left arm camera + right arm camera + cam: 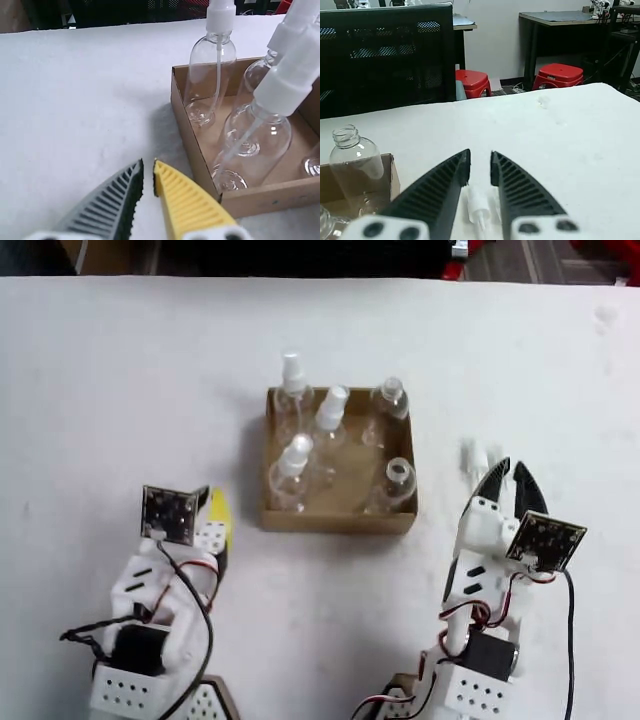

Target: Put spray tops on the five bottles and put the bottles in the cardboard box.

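Five bottles stand in the cardboard box (338,519) mid-surface — three capped bottles (330,415) on its left, two open bottles (397,480) along its right side. A loose spray top (472,455) lies just off the box's right edge, before the slightly parted, empty right pincer (510,472). The left pincer (148,172) — nearly clenched, empty — sits by the box's near-left corner.

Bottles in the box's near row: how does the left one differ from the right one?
The near left bottle wears a white spray top; the near right bottle stands uncapped. The left bottle has a thin tube inside; the right bottle has none. Both are clear and stand in the cardboard box.
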### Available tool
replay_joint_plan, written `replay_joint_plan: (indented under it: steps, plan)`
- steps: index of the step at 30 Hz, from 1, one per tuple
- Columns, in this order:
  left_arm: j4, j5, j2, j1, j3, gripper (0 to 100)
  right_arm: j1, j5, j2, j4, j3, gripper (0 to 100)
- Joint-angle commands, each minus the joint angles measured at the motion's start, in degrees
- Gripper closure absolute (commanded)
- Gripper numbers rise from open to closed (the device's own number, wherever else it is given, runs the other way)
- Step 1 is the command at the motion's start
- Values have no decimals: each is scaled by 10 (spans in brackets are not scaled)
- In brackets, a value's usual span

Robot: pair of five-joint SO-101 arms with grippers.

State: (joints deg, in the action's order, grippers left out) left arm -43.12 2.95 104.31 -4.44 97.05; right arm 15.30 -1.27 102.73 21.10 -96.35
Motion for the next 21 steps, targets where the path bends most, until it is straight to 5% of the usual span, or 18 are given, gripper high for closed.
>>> replay_joint_plan:
  steps: [1,7,12,21]
  plan:
    - [14,-8,5,1,-1,958,8,-7,5,0,-5,885]
    - [14,-8,5,1,-1,958,7,-6,5,4,-5,805]
    - [14,-8,5,1,-1,958,7,-7,5,0,-5,988]
    - [14,-8,5,1,-1,958,7,-3,5,3,-5,732]
